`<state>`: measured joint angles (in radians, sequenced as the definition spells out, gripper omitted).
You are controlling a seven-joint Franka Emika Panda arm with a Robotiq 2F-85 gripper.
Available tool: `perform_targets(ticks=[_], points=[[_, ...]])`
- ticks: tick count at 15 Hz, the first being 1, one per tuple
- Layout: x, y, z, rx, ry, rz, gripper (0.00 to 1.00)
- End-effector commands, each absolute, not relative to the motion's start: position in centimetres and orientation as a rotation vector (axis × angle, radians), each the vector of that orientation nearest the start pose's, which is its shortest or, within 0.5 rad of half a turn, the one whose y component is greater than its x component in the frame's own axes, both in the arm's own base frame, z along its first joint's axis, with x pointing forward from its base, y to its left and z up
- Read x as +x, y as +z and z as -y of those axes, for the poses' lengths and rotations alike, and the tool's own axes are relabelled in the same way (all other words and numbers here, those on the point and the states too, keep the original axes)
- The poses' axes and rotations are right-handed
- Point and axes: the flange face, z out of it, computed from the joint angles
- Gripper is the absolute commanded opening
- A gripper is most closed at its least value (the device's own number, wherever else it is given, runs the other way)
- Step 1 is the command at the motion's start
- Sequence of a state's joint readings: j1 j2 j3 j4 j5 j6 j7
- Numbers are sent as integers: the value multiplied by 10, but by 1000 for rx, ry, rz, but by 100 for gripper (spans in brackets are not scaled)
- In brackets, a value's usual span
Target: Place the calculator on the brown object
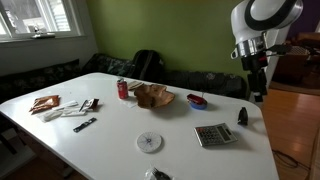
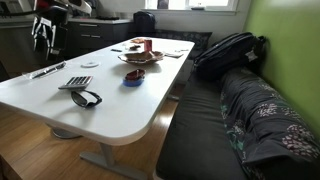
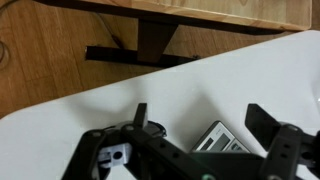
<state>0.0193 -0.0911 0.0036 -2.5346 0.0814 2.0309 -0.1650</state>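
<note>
The grey calculator (image 1: 214,135) lies flat on the white table (image 1: 120,140) near one end; it also shows in an exterior view (image 2: 75,82) and in the wrist view (image 3: 222,138). The brown object (image 1: 153,96), a shallow wooden bowl, sits mid-table next to a red can; it also shows in an exterior view (image 2: 140,57). My gripper (image 1: 257,92) hangs above the table's end, well above the calculator. In the wrist view my gripper (image 3: 198,125) is open and empty, with the calculator between the fingers far below.
A red can (image 1: 123,89), a blue dish (image 1: 197,101), a white disc (image 1: 149,141), black sunglasses (image 2: 86,98), a dark object (image 1: 242,117) and packets (image 1: 45,103) lie on the table. A black backpack (image 2: 228,52) rests on the bench (image 2: 220,130).
</note>
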Motion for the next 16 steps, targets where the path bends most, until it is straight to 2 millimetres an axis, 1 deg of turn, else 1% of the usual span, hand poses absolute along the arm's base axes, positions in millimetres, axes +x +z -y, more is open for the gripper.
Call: perform_targets(ticks=[1, 2, 4, 5, 7, 11, 12, 13, 14, 16], points=[[401, 282, -14, -2980, 615, 204, 100], [403, 281, -11, -2960, 552, 186, 100], [403, 274, 10, -2864, 468, 159, 100], [402, 269, 23, -2812, 445, 197, 100], [397, 270, 35, -2726, 421, 298, 100], [397, 269, 76, -2588, 325, 513, 100], [400, 265, 86, -2542, 315, 559, 100], [403, 254, 95, -2480, 340, 560, 100], [395, 271, 80, -2581, 332, 528, 100], [396, 263, 93, -2526, 333, 549, 100]])
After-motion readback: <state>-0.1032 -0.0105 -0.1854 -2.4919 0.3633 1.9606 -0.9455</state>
